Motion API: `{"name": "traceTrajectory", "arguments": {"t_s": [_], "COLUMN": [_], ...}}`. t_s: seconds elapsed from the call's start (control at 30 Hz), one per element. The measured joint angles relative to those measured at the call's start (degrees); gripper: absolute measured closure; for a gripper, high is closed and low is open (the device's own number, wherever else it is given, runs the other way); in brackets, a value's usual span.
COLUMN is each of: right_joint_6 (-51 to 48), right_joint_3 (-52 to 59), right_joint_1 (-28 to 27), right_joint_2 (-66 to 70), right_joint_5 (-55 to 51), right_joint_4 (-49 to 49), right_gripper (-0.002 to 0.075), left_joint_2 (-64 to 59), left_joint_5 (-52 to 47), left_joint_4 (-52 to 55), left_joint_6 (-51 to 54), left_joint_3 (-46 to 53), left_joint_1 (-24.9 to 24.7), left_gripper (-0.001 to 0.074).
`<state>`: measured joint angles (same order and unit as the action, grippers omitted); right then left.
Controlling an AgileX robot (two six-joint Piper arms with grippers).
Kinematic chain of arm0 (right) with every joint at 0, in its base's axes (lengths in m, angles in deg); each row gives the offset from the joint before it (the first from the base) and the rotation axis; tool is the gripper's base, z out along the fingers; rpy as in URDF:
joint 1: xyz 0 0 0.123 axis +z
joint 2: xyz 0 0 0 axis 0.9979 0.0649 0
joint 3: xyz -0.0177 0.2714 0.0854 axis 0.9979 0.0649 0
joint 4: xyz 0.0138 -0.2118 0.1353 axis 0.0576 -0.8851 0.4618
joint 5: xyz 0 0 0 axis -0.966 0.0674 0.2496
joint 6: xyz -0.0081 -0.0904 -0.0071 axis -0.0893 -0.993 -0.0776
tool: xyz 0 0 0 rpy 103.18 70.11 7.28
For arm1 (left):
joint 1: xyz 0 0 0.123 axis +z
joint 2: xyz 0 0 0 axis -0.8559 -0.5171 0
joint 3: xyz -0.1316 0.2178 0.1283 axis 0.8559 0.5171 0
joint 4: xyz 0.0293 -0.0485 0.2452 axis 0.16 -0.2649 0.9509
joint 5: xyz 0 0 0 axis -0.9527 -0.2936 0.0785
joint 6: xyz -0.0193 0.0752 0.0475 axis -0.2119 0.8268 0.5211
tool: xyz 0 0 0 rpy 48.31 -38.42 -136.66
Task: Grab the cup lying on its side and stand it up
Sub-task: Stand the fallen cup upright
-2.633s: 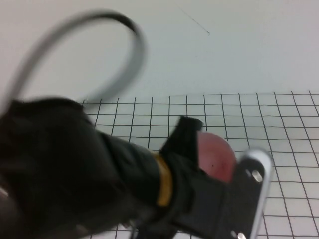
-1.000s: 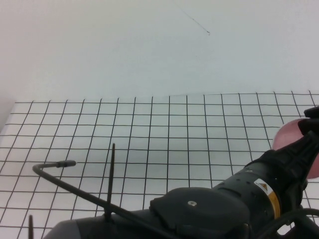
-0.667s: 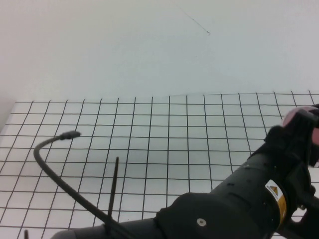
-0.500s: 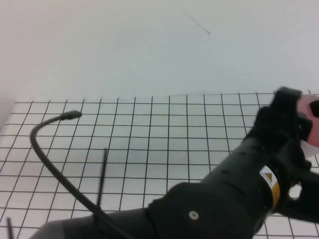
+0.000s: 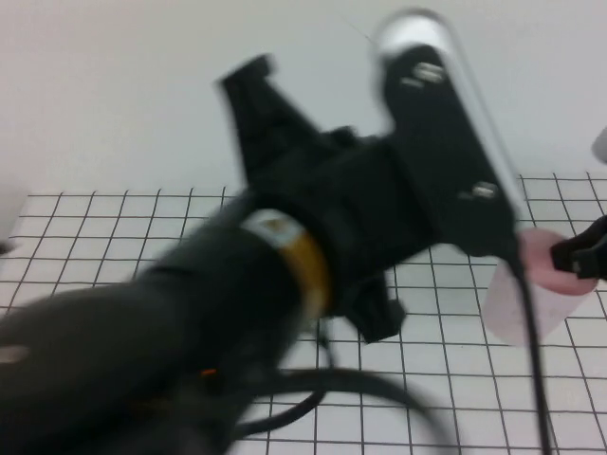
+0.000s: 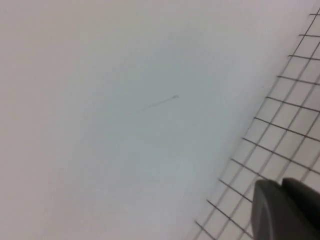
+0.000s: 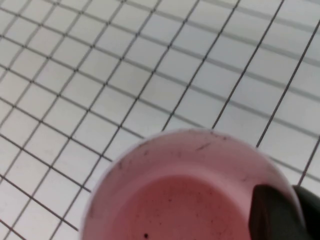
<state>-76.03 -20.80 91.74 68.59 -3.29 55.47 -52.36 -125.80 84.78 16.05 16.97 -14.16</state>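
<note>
Swinging up since half a second ago, my left arm now fills the middle of the high view, and my left gripper (image 6: 285, 210) points at the bare wall beyond the grid mat (image 5: 95, 227); I cannot tell how its fingers are set. At the far right, my right gripper (image 5: 580, 256) is clamped on the cup (image 5: 531, 284), held off the mat with its pink inside (image 7: 190, 205) facing the wrist camera.

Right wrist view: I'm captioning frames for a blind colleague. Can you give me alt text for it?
The cup, pale pink with a pinker, speckled inside, fills the lower frame, its open mouth facing the camera. One dark finger of the right gripper sits at its rim. Behind is a white table with a black grid.
</note>
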Motion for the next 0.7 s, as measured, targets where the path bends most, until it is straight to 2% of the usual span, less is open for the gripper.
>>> {"name": "traceTrajectory", "arguments": {"t_s": [0.2, 0.4, 0.57, 0.7], "right_joint_6": [-2.63, -4.26, -5.03, -5.12], "right_joint_3": [0.0, -0.11, -0.19, -0.19], "right_joint_1": [6.45, 13.64, 14.65, 14.65], "right_joint_2": [7.94, 12.38, 16.11, 17.99], "right_joint_5": [7.17, 16.36, 18.17, 18.33], "right_joint_4": [0.0, 0.0, 0.11, 0.11], "right_gripper": [0.0726, 0.0726, 0.0726, 0.0725], "left_joint_2": [14.44, 26.04, 31.82, 32.92], "left_joint_5": [3.7, 7.31, 17.82, 28.54], "left_joint_4": [-6.83, -16.16, -17.8, -17.55], "left_joint_6": [-11.44, -14.55, -22.61, -27.17], "left_joint_3": [11.44, 24.55, 34.83, 39.38], "left_joint_1": [0.0, 0.0, 0.0, 0.0], "left_gripper": [0.0734, 0.0734, 0.0734, 0.0734]}}
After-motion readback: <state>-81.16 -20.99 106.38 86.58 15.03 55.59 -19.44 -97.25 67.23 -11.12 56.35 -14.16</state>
